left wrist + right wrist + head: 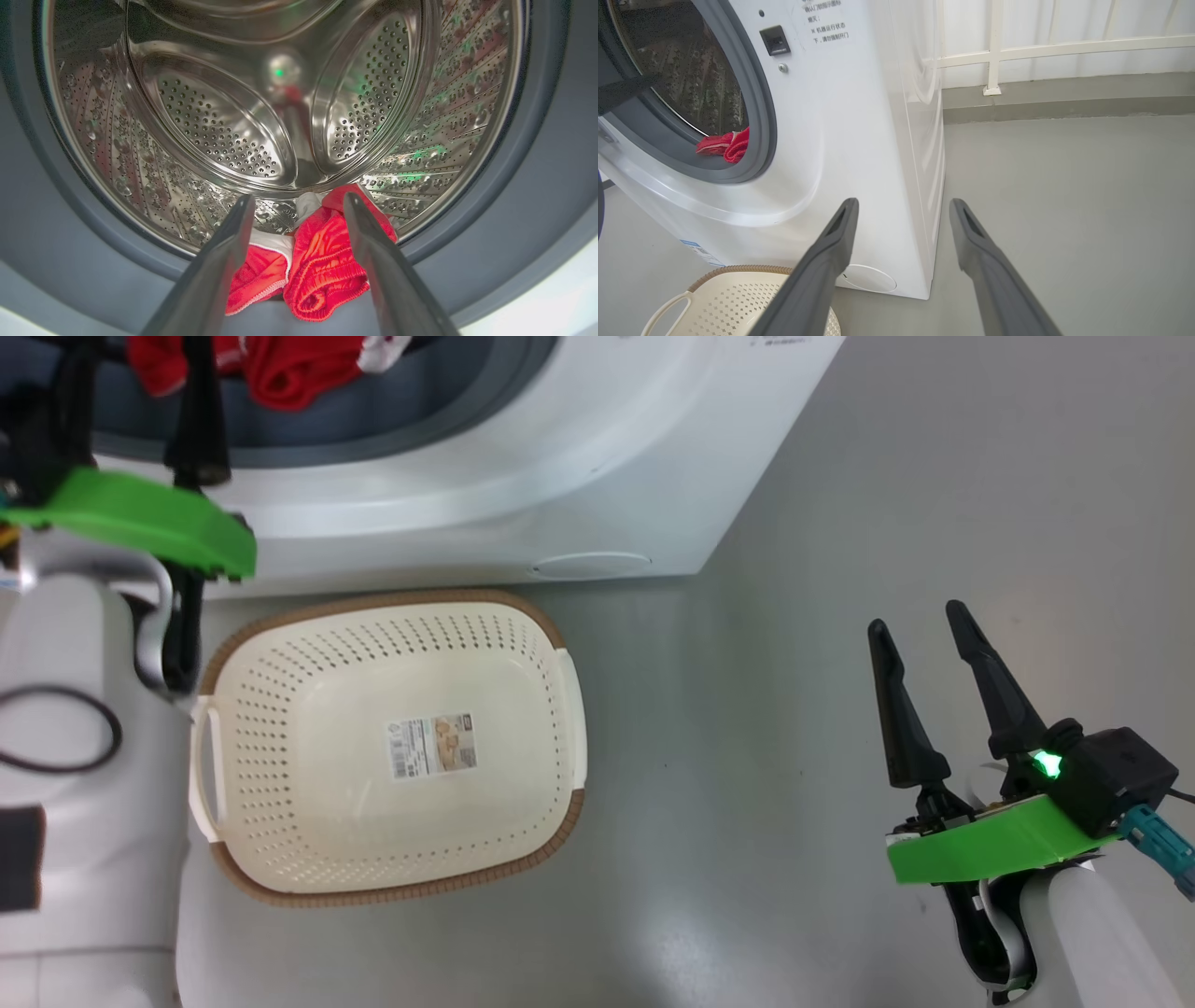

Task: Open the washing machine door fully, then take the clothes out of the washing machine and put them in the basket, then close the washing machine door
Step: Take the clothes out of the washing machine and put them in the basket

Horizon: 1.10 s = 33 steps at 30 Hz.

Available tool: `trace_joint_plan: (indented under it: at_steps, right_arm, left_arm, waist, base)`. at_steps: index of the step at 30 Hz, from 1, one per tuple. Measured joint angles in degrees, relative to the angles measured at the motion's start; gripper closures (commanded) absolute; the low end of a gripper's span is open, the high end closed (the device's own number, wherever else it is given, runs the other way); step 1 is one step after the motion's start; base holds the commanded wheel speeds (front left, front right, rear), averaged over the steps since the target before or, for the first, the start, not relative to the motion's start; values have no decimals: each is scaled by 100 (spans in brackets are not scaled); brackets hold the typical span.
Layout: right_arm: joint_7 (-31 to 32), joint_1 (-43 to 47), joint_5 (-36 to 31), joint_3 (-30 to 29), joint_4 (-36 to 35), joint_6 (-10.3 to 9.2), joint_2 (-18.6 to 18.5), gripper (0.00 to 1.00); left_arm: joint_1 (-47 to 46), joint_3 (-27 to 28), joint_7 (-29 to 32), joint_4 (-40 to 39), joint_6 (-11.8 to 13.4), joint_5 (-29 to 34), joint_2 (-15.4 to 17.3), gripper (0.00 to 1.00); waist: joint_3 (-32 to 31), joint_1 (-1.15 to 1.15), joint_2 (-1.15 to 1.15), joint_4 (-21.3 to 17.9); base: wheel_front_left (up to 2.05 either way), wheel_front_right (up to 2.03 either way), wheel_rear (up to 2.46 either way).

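**Head view.** My left pincer reaches into the mouth of the washing machine, fingers apart, beside red clothes at the drum's front edge. The basket stands on the floor against the machine's front foot, with a paper label on its bottom. My right pincer hangs over bare floor well to the right, fingers spread, holding nothing.

**Left wrist view.** The left pincer is parted wide. The clothes lie between its fingers on the drum's front lip, spilling onto the grey seal. I cannot tell whether they touch.

**Right wrist view.** The right pincer is open and empty, pointing at the machine's lower right corner. The clothes sit at the mouth's bottom edge, the basket below.
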Motion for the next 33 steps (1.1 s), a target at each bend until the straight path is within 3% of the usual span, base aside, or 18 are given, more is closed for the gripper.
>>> trace_joint_plan:
  at_steps: [9,25,33]
  right_arm:
    - [0,-277,123,208,82,0,-16,0]
    - [0,-326,398,479,180,0,-31,0]
    - [0,-343,453,525,180,0,-30,0]
  left_arm:
    - [-916,-286,1,1213,26,414,149,0]
    - [-2100,-966,298,2974,815,1314,942,0]
    - [-2319,-1122,590,3184,824,1377,1117,0]
  waist:
    - [401,0,0,-159]
    - [795,0,0,-610]
    - [885,0,0,-733]
  base:
    - [0,0,0]
    - [0,0,0]
    - [0,0,0]
